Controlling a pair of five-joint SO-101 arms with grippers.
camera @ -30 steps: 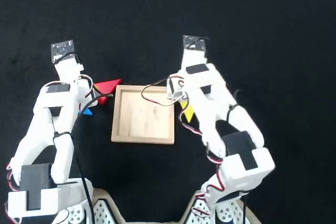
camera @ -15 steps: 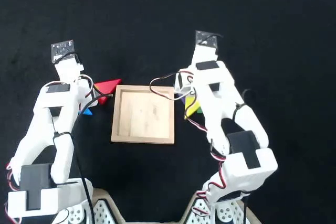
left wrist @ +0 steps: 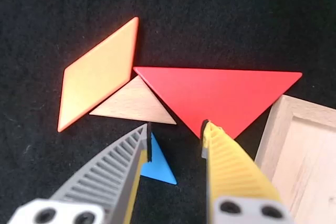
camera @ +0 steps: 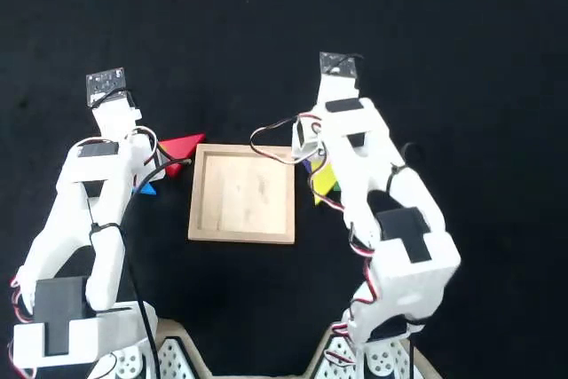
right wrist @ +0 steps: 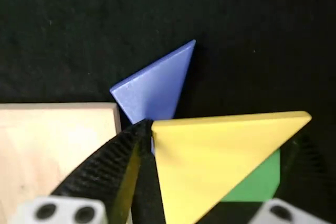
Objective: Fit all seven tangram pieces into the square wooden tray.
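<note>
**Yellow triangle gripped beside the tray**

From above, the square wooden tray (camera: 196,193) lies on the black cloth (camera: 479,86) between the two arms. The right wrist view shows the right gripper (right wrist: 220,140) clamped on a large yellow triangle (right wrist: 210,166), held over a green piece (right wrist: 260,182) and near a violet-blue triangle (right wrist: 155,87). The left wrist view shows the left gripper (left wrist: 177,129), its fingers apart, over a small blue triangle (left wrist: 157,169). Beyond it lie a large red triangle (left wrist: 220,95), a bare-wood triangle (left wrist: 134,107) and an orange parallelogram (left wrist: 97,74).
</note>
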